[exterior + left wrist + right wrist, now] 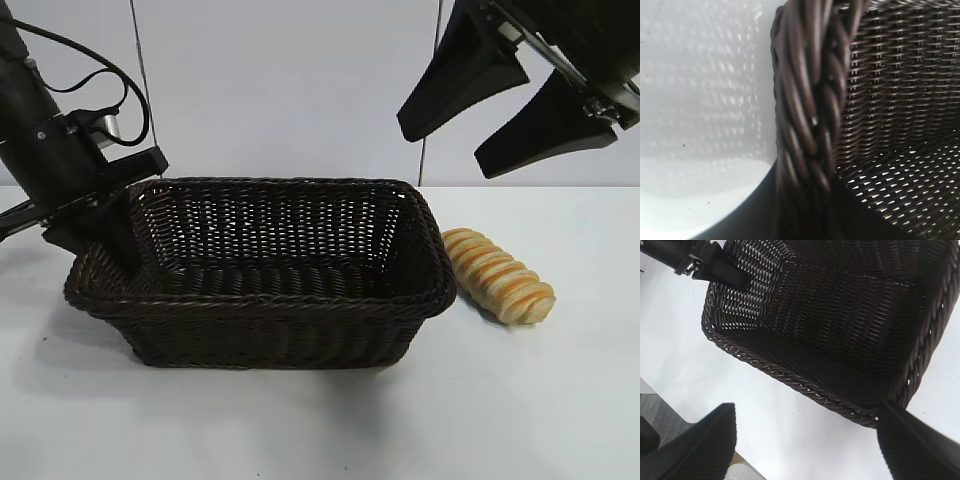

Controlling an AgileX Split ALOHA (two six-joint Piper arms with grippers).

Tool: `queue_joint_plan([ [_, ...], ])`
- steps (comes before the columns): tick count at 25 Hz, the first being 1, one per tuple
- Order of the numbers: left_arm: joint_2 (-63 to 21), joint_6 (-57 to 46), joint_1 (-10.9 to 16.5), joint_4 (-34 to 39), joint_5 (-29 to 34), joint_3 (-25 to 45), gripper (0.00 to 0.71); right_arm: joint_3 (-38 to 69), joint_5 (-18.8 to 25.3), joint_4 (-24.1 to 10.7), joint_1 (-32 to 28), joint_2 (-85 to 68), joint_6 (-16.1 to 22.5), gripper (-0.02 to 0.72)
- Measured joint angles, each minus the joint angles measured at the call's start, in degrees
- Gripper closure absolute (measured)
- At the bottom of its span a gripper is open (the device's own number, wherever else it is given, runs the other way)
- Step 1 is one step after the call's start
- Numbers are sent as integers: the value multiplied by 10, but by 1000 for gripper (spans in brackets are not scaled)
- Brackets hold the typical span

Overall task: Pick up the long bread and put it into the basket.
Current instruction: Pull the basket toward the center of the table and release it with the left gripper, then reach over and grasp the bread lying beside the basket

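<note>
The long bread (498,273) lies on the white table (560,400) just beside the basket (265,300), at its right end. The right gripper (462,138) hangs high above it, fingers spread and empty. The left gripper (112,232) sits at the basket's left rim, seemingly clamped over the braid, though I cannot tell for sure.

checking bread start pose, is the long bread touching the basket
Cannot tell. In the exterior view the long bread lies on the table right beside the basket, its far end visible close to the rim.

Open tabletop (590,380) around long bread (498,274), basket (270,300) wall just beside.
</note>
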Motion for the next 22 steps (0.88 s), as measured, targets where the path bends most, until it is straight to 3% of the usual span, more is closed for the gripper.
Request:
queue_joint_plan([
  [2, 0, 0, 0, 0, 0, -6, 198, 0, 0, 0, 0, 0, 0, 147],
  [5, -7, 0, 0, 3, 0, -11, 156, 0, 1, 0, 0, 0, 0, 147],
  [13, -71, -9, 0, 59, 4, -27, 142, 0, 1, 0, 0, 0, 0, 147],
  [22, -132, -12, 0, 55, 41, -27, 142, 0, 3, 0, 0, 0, 1, 147],
])
